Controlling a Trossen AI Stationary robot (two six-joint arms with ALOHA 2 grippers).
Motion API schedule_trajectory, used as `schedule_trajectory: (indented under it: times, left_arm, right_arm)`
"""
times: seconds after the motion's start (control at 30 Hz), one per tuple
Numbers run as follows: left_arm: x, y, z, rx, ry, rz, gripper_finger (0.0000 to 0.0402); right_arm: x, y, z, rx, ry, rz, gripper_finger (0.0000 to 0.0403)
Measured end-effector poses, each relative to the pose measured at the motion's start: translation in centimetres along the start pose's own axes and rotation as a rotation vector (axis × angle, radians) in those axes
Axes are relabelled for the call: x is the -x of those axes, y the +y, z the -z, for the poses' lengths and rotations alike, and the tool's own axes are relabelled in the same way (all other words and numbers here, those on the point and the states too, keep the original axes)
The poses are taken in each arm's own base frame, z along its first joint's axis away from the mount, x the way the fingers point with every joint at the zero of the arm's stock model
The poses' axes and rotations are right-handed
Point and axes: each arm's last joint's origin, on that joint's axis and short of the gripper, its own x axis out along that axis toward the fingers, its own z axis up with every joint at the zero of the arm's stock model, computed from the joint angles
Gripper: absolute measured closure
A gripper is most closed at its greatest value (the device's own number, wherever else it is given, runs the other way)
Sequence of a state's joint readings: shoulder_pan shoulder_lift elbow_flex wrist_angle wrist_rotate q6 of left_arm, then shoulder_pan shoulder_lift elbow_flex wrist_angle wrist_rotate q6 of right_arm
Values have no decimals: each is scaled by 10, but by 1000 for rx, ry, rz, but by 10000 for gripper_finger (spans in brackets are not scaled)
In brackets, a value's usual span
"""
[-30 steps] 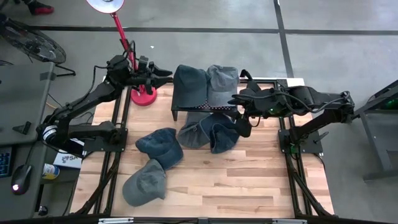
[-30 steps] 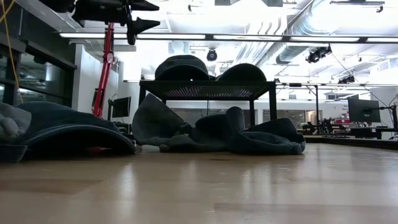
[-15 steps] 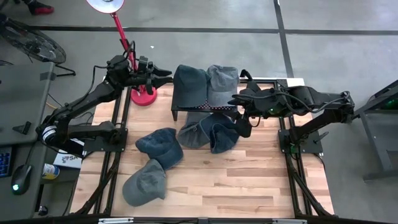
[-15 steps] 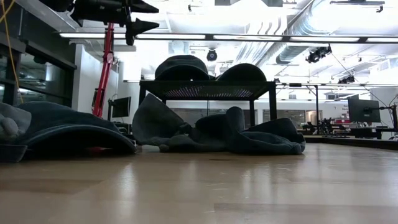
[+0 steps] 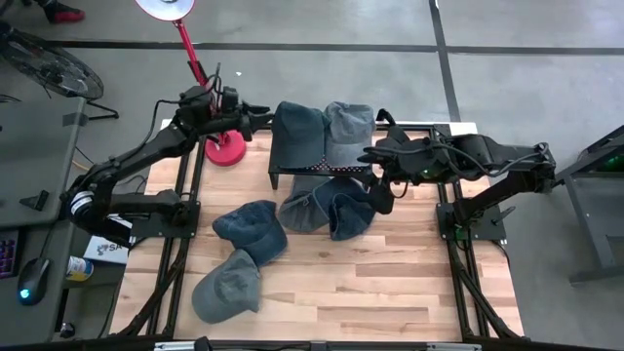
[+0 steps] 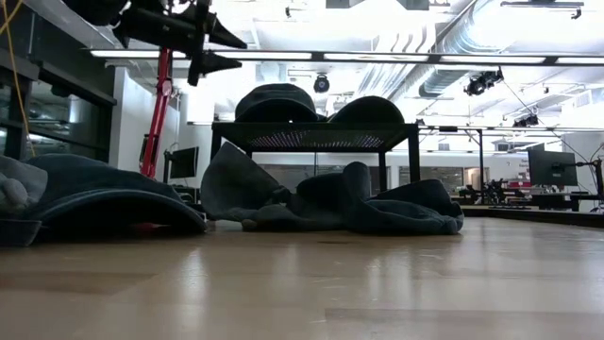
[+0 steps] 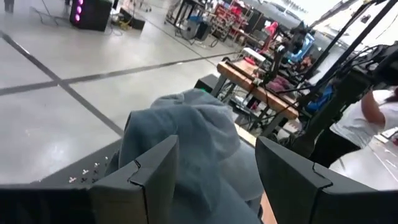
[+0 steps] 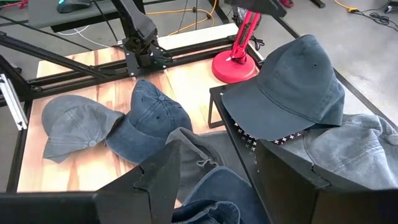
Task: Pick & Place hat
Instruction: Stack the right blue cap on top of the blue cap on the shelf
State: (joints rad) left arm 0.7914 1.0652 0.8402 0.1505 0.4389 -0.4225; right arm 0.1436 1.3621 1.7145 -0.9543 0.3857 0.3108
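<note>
On black rack [image 5: 292, 175]: dark hat [image 5: 297, 132] (domed, brim down).

We see two dark, jointed arms, the left arm [image 5: 146, 156] and right arm [image 5: 487, 161], each draped in black cables. Beside the hat rack [image 5: 322, 161], each ends in broad, angular black fingers [image 7: 152, 177].

Two hats [image 6: 311, 104] atop black rack [image 6: 316, 135]
</note>
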Motion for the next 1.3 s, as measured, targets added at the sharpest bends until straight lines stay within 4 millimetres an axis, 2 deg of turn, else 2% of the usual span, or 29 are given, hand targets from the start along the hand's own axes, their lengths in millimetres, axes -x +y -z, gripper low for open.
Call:
schedule_trajectory:
  times: [0.23, 0.4, 0.63, 0.87, 1.1, 1.3]
  left_arm:
    - [-4, 3, 5, -12, 50, 27, 192]
    - [3, -5, 2, -28, 66, 125, 192]
    - [16, -23, -2, -55, 41, 164, 192]
    - [22, -47, 3, -84, 48, 208, 193]
    - [20, -67, 18, -73, 121, 242, 193]
    - [18, -86, 34, -66, 189, 225, 193]
  right_arm:
    - [-5, 0, 5, -31, 18, 16, 203]
    - [-27, 4, 30, -109, 128, 8, 203]
    - [-70, 20, 81, -240, 243, -72, 203]
    - [-105, 36, 140, -267, 156, -103, 203]
    - [-119, 42, 202, -214, 27, -50, 203]
    - [-118, 42, 245, -210, -55, -62, 203]
